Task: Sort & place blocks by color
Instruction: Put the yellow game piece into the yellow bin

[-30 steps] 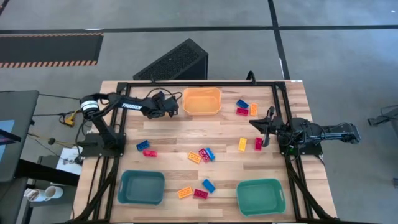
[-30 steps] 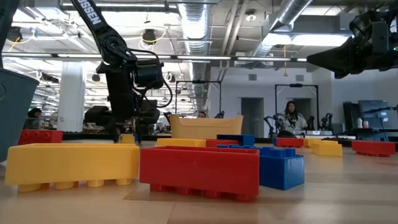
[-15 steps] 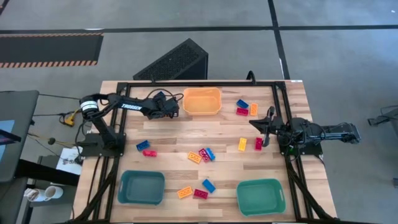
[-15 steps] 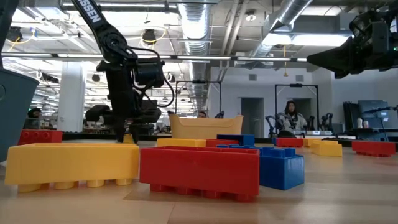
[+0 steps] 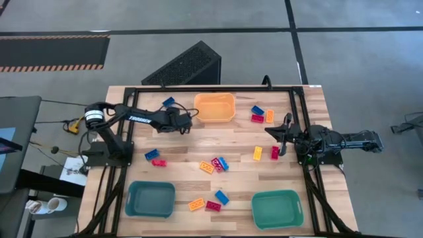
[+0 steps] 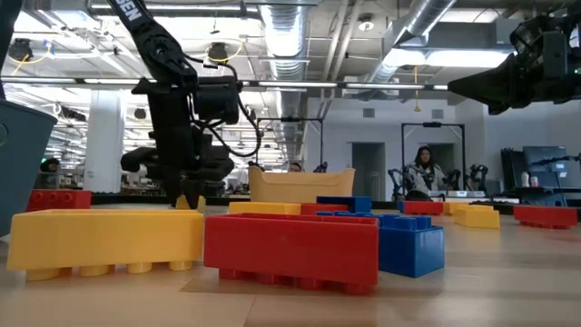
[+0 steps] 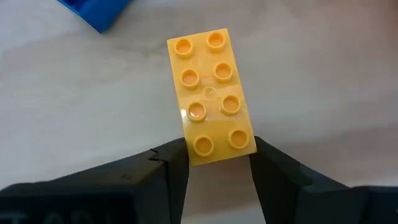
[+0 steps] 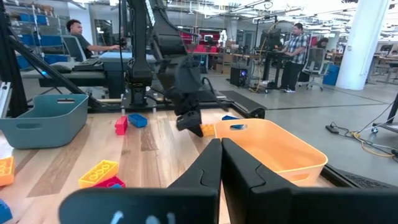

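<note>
My left gripper [image 5: 187, 123] is shut on a yellow-orange block [image 7: 211, 93], a studded two-by-four brick, just left of the orange bin [image 5: 214, 107]. A blue block [image 5: 168, 102] lies close by, on the far side of the arm. Other red, blue and yellow-orange blocks lie flat on the wooden table: a pair at the left [image 5: 155, 157], a cluster in the middle [image 5: 215, 165], some near the front [image 5: 208, 201], and more at the right [image 5: 259, 116]. My right gripper [image 5: 285, 132] waits shut at the table's right side, level above the table. My left gripper pinches the yellow-orange block's two long sides near one end [image 7: 214, 146] between its two fingers [image 7: 174, 162]. The fingers come steeply from above and lie across the block. The block faces studs up; I cannot tell whether it is lifted off the table.
Two teal bins stand at the near edge, one left [image 5: 151, 198] and one right [image 5: 277, 208]. A black frame rail [image 5: 211, 89] runs round the table. Bare wood lies between the orange bin and the middle cluster. People sit and stand in the room behind [image 8: 297, 53].
My left gripper has moved toward the table's near edge and shut on the yellow-orange block, rolling a little. The blue block that the arm covered now shows.
</note>
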Robot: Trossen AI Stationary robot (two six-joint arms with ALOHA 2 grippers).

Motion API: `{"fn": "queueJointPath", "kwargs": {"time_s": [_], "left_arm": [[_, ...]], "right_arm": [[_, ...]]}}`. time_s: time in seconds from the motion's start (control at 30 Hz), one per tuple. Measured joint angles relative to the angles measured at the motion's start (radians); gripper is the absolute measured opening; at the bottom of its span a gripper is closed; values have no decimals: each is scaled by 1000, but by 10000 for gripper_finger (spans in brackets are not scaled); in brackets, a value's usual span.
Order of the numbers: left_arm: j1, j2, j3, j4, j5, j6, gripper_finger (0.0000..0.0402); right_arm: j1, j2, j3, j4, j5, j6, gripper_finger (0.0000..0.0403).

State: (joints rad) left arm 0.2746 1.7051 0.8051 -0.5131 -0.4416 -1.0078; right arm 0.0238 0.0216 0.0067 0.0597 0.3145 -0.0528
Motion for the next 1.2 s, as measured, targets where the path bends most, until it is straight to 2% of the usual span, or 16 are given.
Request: {"fn": "queueJointPath", "kwargs": {"time_s": [0.27, 0.43, 0.67, 0.77, 0.87, 1.03, 1.2], "left_arm": [[-98, -27, -2, -24, -12, -7, 117], [-135, -107, -7, -32, 41, -7, 126], [-180, -238, -5, -2, -90, 9, 111], [-206, -284, -4, 109, -165, 107, 115], [-218, -308, -3, 316, -196, 264, 118], [-196, -289, 0, 643, -174, 474, 112], [-144, -239, -1, 761, -92, 529, 114]], "right_arm": [[0, 0, 0, 0, 0, 0, 28], [0, 0, 0, 0, 0, 0, 28], [0, 0, 0, 0, 0, 0, 29], [0, 0, 0, 0, 0, 0, 29], [0, 0, 0, 0, 0, 0, 27], [0, 0, 0, 0, 0, 0, 27], [0, 0, 0, 0, 1, 0, 27]]}}
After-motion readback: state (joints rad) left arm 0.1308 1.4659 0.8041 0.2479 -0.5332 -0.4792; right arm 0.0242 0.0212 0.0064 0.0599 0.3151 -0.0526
